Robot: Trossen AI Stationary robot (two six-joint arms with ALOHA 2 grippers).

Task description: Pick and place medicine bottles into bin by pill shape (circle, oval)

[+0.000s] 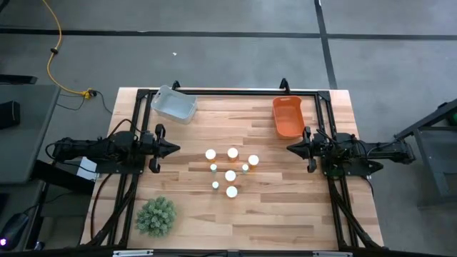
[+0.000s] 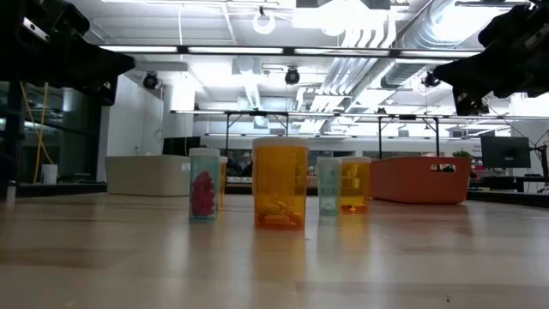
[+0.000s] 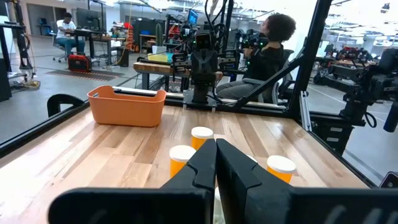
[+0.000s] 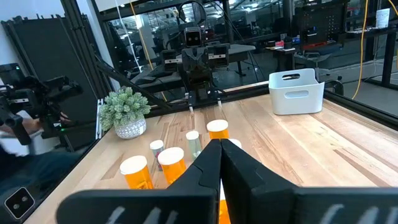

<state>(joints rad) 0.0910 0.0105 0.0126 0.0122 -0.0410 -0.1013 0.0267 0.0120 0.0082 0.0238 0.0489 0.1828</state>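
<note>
Medicine bottles (image 1: pixel 230 173), no label readable, cluster mid-desk (image 1: pixel 285 207) between closed left pincer (image 1: pixel 173 148) and closed right pincer (image 1: pixel 291 148).

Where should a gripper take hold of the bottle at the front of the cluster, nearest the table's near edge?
Probably from straight above, fingers closing across the amber body just under the white cap of that bottle. It stands upright, a round cylinder, and its neighbours crowd the far side, so a top-down approach looks least likely to knock them. Either the left gripper or the right gripper could try.
</note>
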